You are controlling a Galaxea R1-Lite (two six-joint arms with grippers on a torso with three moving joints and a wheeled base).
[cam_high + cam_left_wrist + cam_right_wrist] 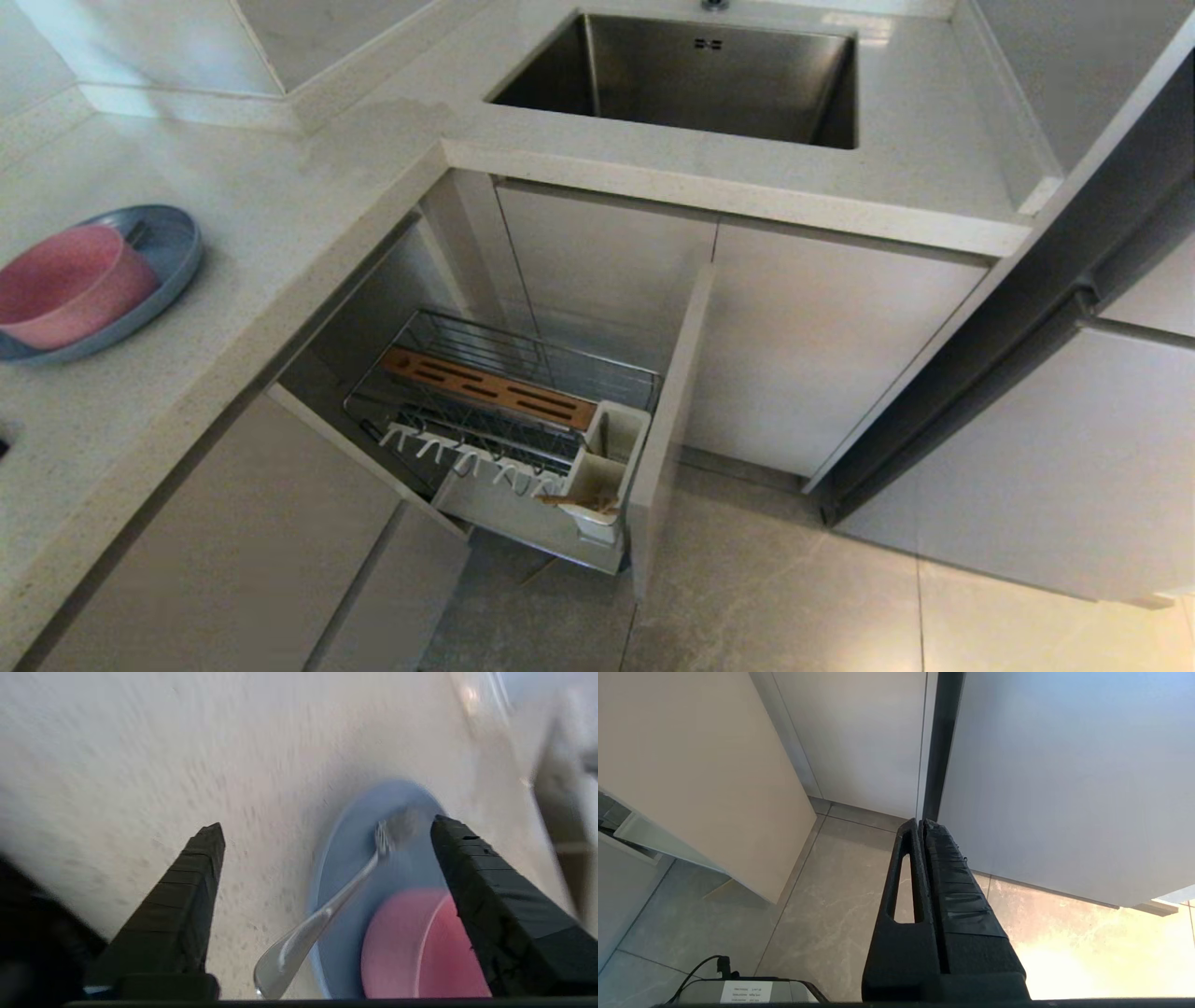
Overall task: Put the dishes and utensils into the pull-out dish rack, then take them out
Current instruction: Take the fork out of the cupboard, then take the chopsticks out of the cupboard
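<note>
On the speckled counter, the light-blue plate (355, 868) carries the pink bowl (411, 947) and a silver fork-like utensil (327, 910) that leans over its rim, handle end above the counter. My left gripper (327, 828) hovers over them, open, its fingers well apart on either side of the utensil and touching nothing. In the head view the plate (173, 247) and bowl (70, 285) sit at the far left. The pull-out dish rack (504, 397) stands drawn out below the counter, with wooden chopsticks (579, 502) in its white utensil cup (611, 448). My right gripper (922, 823) hangs parked, shut, over the floor.
A steel sink (691, 79) is set into the counter at the back. The rack's beige front panel (667, 420) juts out into the tiled floor (766, 588). Closed white cabinet doors (822, 355) run to the right.
</note>
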